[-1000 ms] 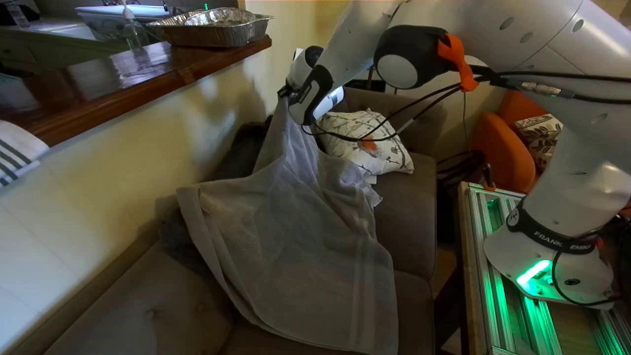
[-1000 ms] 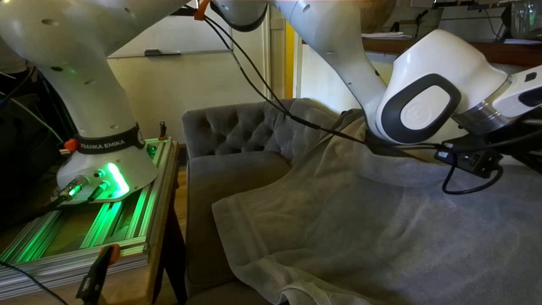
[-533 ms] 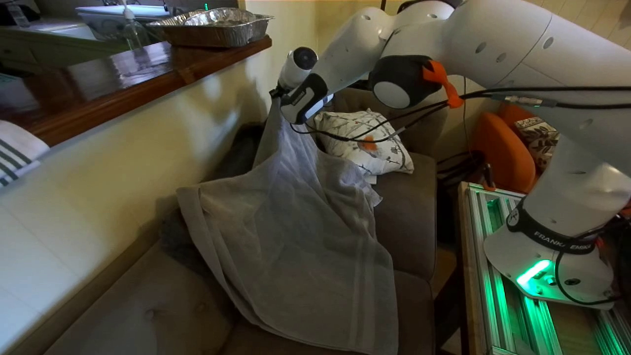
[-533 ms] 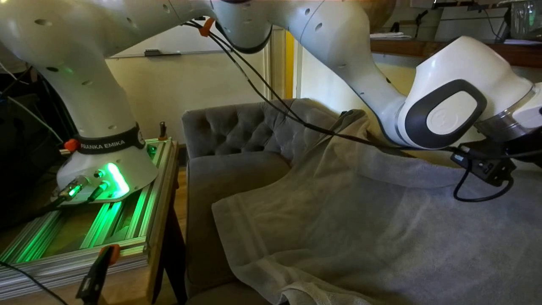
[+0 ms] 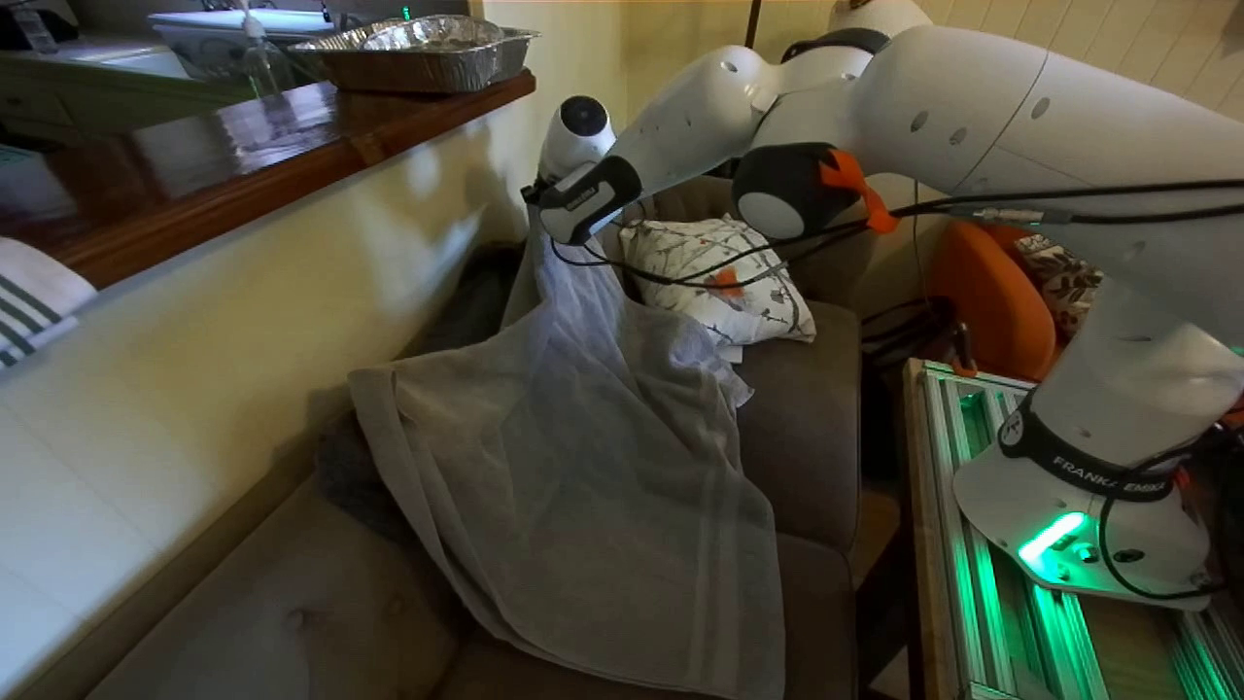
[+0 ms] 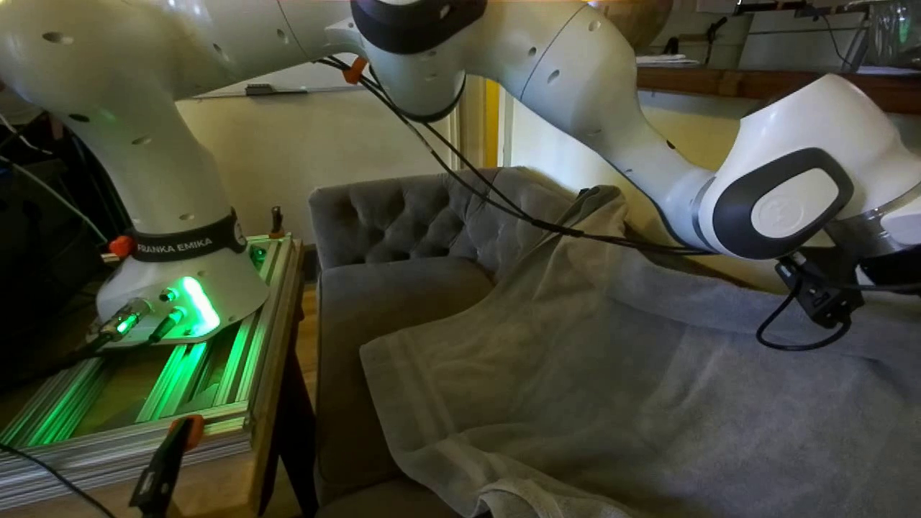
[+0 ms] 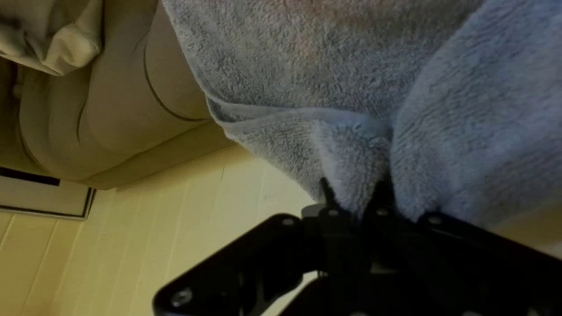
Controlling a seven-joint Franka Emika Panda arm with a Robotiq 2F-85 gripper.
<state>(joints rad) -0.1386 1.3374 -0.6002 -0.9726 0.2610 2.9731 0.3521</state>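
At left in an exterior view, a foil roasting pan [image 5: 428, 60] rests on a wooden counter [image 5: 175, 156]; next, my gripper [image 7: 354, 199] pinches a bunched end of the gray terry towel [image 5: 603, 486]; the rest drapes across the tufted sofa [image 5: 802, 437]. Further right sit a branch-print pillow [image 5: 753, 316] and an orange armchair [image 5: 991, 297].

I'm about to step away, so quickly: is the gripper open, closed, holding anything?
Gripper: closed, holding a bunched fold of the gray towel.

The wrist view's bottom edge crops the hand [image 7: 354, 199]; an exterior view crops the towel [image 6: 662, 403].
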